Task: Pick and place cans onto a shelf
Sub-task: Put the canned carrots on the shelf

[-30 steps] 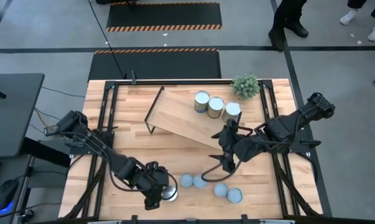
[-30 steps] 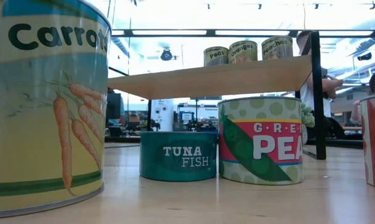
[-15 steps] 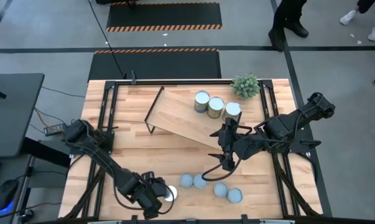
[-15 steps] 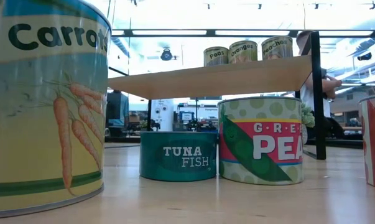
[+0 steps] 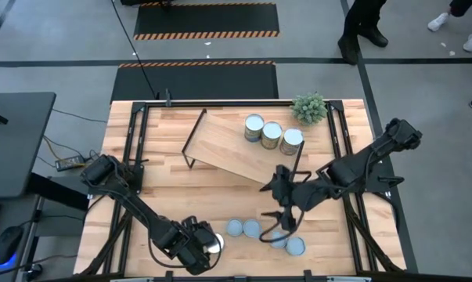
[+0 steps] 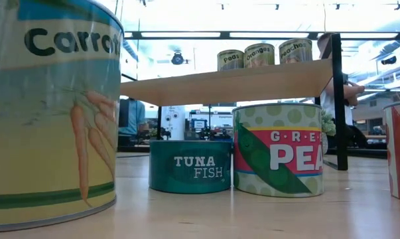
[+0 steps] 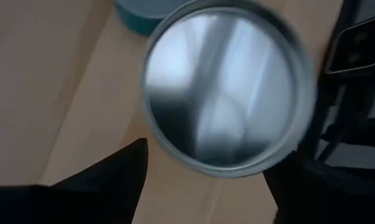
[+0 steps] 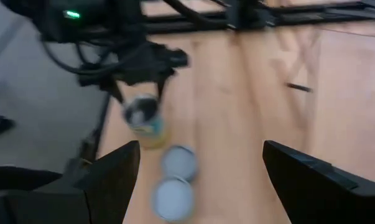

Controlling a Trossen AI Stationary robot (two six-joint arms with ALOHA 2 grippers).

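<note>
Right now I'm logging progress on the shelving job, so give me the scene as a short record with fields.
cans on shelf: three, in a row on the shelf
cans on tabletop: five, near the front edge
left gripper: around the carrots can, fingers either side of its shiny top
right gripper: open, above the cluster of low cans
other: potted plant at the back

A tall carrots can [image 6: 50,113] looms at the near left on the wooden worktop [image 6: 206,212]. Farther back, a short teal tuna fish can [image 6: 190,166] stands just beside a green peas can [image 6: 277,149]. Behind them the shelf [image 6: 233,83] carries three cans [image 6: 265,53] in a row. A person [image 6: 345,99] shows at far right.
</note>
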